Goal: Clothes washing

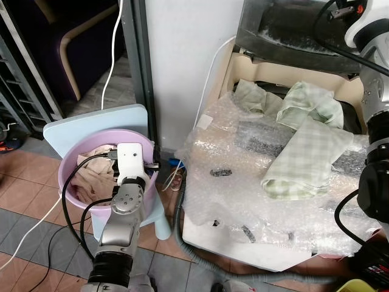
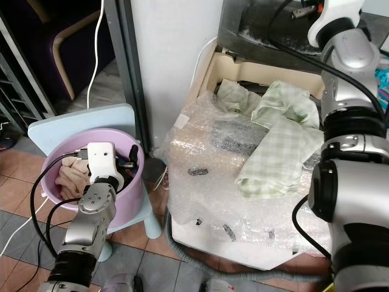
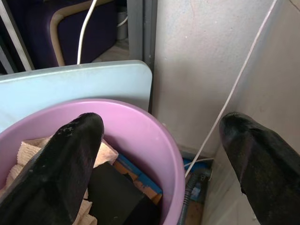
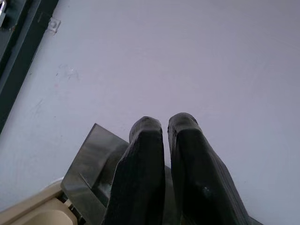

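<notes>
My left arm is bent forward w/ the wrist over the pink basin (image 1: pixel 73 182); left hand (image 3: pixel 159 154) is spread wide, one black finger (image 3: pixel 61 164) above the basin's contents, the other past the rim near the wall (image 3: pixel 201 70). Right arm is raised high at the right edge, elbow joints stacked vertically; right hand (image 4: pixel 165 140) has its two fingers pressed together, nothing between them, pointing at the pale wall above the washer lid (image 4: pixel 89 173).

Basin: round, smooth plastic, sits on a light-blue plastic stool (image 1: pixel 91 121); inside, a beige terry-like cloth (image 1: pixel 91 176) & a dark block. Green-white checked clothes (image 1: pixel 304 155), soft & crumpled, lie on crinkly clear bubble wrap (image 1: pixel 225 194) covering the cream washer top. Floor: terracotta & grey tiles (image 1: pixel 24 176).
</notes>
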Robot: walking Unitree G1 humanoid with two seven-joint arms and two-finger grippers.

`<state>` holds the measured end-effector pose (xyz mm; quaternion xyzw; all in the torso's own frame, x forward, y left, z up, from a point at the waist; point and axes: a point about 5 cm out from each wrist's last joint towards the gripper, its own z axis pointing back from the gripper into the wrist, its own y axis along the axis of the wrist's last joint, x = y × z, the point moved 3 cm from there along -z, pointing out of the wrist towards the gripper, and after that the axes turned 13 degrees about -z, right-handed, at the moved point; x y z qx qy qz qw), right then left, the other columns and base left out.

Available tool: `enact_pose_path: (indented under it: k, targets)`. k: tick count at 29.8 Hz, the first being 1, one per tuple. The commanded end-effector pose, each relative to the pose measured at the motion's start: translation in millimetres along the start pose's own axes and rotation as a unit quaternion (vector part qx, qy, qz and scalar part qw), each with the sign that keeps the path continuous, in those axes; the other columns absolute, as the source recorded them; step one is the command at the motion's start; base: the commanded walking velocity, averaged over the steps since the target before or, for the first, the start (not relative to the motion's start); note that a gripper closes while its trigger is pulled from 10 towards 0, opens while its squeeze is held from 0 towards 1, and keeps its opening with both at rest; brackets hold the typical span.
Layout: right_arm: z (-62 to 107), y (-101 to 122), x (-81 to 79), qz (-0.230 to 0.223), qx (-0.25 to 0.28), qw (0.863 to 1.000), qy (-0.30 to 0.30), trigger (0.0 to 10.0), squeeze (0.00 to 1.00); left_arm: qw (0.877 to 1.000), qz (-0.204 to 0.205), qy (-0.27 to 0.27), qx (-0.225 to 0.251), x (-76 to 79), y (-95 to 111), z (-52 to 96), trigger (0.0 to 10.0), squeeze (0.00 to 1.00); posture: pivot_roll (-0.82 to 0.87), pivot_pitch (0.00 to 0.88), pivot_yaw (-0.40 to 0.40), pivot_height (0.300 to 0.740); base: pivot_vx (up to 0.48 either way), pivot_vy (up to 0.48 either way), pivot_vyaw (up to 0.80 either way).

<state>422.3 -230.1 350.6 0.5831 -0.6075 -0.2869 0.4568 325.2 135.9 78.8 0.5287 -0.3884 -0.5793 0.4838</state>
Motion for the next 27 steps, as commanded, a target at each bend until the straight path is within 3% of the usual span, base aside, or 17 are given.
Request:
enact_pose_path:
  k: [1,4,5,6,8,11,14,15,19,21,25,27]
  targets:
    - [7.1,-28,-10.8,0.019,-0.049,0.998,0.028,10.0,0.0,1.0,-0.004,0.003,-0.002,-0.3,-2,-0.1,10.0,0.0,-0.04,0.0,-0.054,0.74,0.0,0.0,0.0]
    - [17.0,-47,-18.3,0.016,-0.074,0.996,0.057,10.0,0.0,1.0,-0.005,0.002,-0.002,0.8,-2,-0.1,10.0,0.0,-0.03,0.0,-0.054,0.74,0.0,0.0,0.0]
    - [20.5,-50,-18.7,-0.003,-0.072,0.996,0.061,10.0,0.11,1.0,-0.005,0.002,-0.001,0.9,-2,0.0,10.0,0.0,-0.03,0.0,-0.051,0.74,0.0,0.0,0.0]
    - [23.6,-52,-19.2,-0.024,-0.068,0.995,0.064,10.0,1.0,1.0,-0.004,0.001,0.0,1.0,-1,0.0,10.0,0.0,-0.03,0.0,-0.051,0.74,0.0,0.0,0.0]
    - [35.4,-57,-27.6,-0.045,-0.049,0.995,0.081,10.0,1.0,1.0,-0.004,-0.002,0.014,0.8,2,0.6,10.0,0.0,-0.05,0.0,-0.042,0.74,0.0,0.0,0.0]
    - [37.8,-58,-29.3,-0.044,-0.043,0.995,0.08,10.0,1.0,1.0,-0.005,-0.001,0.018,0.6,4,0.7,10.0,0.0,-0.05,0.0,-0.042,0.74,0.0,0.0,0.0]
    - [63.6,-73,-50.0,-0.098,-0.029,0.993,0.054,10.0,1.0,1.0,-0.016,0.004,0.025,4.6,8,1.0,10.0,0.0,-0.05,0.0,-0.033,0.74,0.0,0.0,0.0]
    - [63.6,-73,-50.0,-0.098,-0.029,0.993,0.054,10.0,1.0,1.0,-0.016,0.004,0.025,4.6,8,1.0,10.0,0.0,-0.05,0.0,-0.033,0.74,0.0,0.0,0.0]
    - [91.2,-85,-80.2,-0.148,-0.025,0.989,0.015,10.0,1.0,0.999,-0.014,-0.005,0.028,8.2,8,2.8,10.0,0.0,-0.05,0.0,-0.021,0.74,0.0,0.0,0.0]
    - [107.4,-90,-107.3,-0.157,-0.031,0.986,0.037,10.0,1.0,0.999,-0.015,-0.009,0.03,8.2,9,3.4,10.0,0.0,-0.05,0.0,-0.014,0.74,0.0,0.0,0.0]
    - [113.5,-92,-116.7,-0.158,-0.037,0.986,0.049,10.0,1.0,0.999,-0.016,-0.009,0.031,7.7,9,3.7,10.0,0.0,-0.04,0.0,-0.013,0.74,0.0,0.0,0.0]
    - [125.3,-96,-132.2,-0.174,-0.052,0.982,0.061,10.0,1.0,0.999,-0.019,-0.009,0.032,6.8,8,4.6,10.0,0.0,-0.04,0.0,-0.015,0.74,0.0,0.137,0.3]
